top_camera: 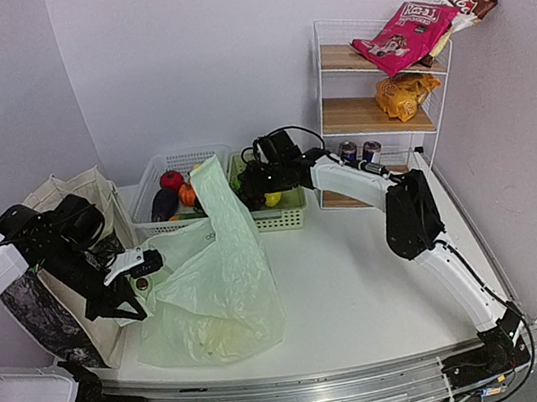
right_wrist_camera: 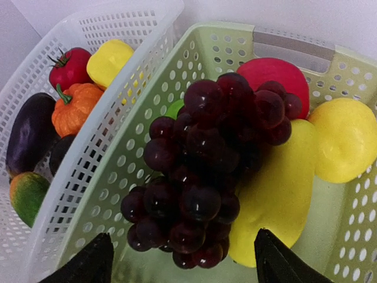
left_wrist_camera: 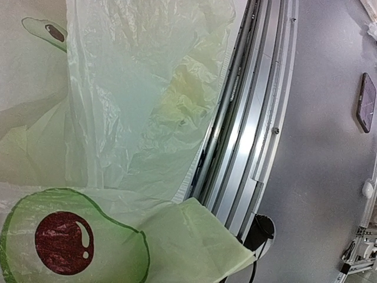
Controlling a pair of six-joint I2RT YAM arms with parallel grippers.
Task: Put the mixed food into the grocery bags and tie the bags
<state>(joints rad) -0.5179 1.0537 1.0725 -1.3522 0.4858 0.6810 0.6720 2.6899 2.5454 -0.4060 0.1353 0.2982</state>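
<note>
Right claw (right_wrist_camera: 185, 262) is spread wide and holds nothing; both fingertips show at the bottom of the wrist view, one on each side of the grapes (right_wrist_camera: 200, 171). Grapes lie directly ahead of it inside the green basket (right_wrist_camera: 330, 65), resting on a long yellow fruit (right_wrist_camera: 277, 194), with a rounder yellow piece (right_wrist_camera: 344, 138) to the right. The bunch's long axis runs from upper right to lower left in that view, its lower end pointing into the gap between the fingers, so a straight advance should bracket it across the narrow width. Judgement: grasp not yet made. Left claw (top_camera: 142, 265) is pressed together at the near rim of the avocado-print plastic bag (top_camera: 220, 279); it looks to be pinching the film, though its fingers are hidden behind plastic in its own view. The bag sits on the surface (top_camera: 361, 278) in front of the baskets, one flap standing up beside the white basket (top_camera: 176, 159). The right arm is clearly nearer the grapes. Canvas tote (top_camera: 55, 192) stands at far left.
</note>
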